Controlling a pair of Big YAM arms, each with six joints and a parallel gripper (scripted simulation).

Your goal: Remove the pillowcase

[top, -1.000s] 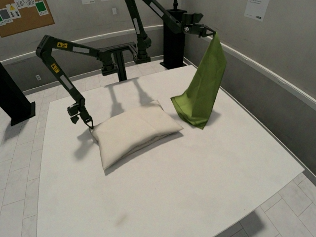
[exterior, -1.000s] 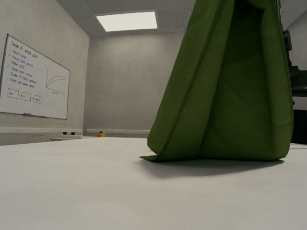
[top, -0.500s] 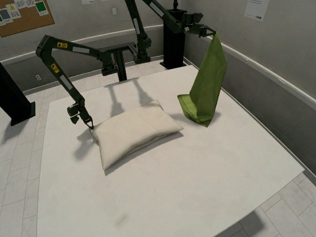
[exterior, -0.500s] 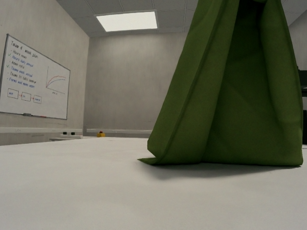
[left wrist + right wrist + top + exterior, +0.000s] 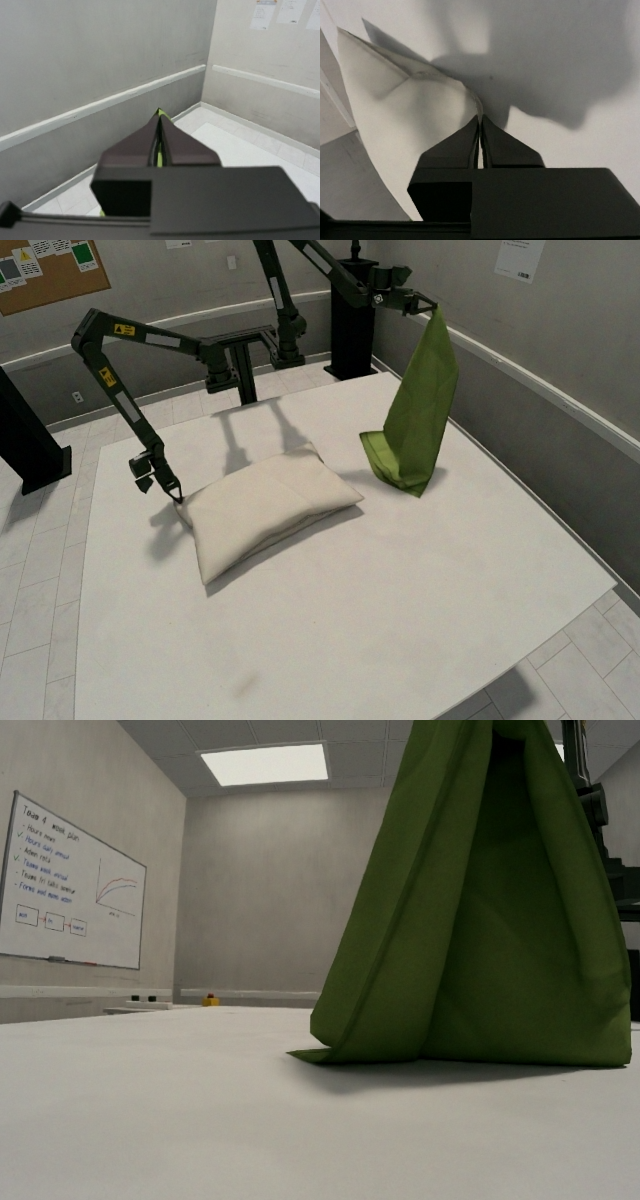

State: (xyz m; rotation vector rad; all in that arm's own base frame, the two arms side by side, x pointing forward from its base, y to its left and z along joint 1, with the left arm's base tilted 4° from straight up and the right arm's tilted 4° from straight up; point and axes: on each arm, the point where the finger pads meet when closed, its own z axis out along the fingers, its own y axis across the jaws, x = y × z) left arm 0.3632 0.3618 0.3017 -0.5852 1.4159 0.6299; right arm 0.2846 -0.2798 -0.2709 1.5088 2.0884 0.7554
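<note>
Pillowcase: off pillow; hangs below L gripper (image 5: 435,307) (image 5: 159,114), foot on table (image 5: 361,627) (image 5: 206,1133) (image 5: 240,145) (image 5: 545,150); L arm nearer.
Pillowcase (image 5: 423,395) (image 5: 516,978) (image 5: 159,159) axis: near upright, foot bent twd pillow (image 5: 268,498) (image 5: 410,120).
L grip: narrow, pinching case's top corner.
R gripper (image 5: 179,499) (image 5: 480,119): narrow, pinching pillow's far corner.
Pillow axis: lengthwise, free end twd case; gap visible.
Next, prob.: lower/drop case away from pillow.

Between the pillow (image 5: 263,498) and the green pillowcase (image 5: 423,395) (image 5: 480,926), a strip of bare bench (image 5: 361,601) (image 5: 206,1112) is leaving a low passage. The upright cloth is blocking the way across its own side, reaching from the bench up to the left hand (image 5: 430,307) (image 5: 159,117). The right hand (image 5: 178,498) (image 5: 480,120) is obstructing one pillow corner.
</note>
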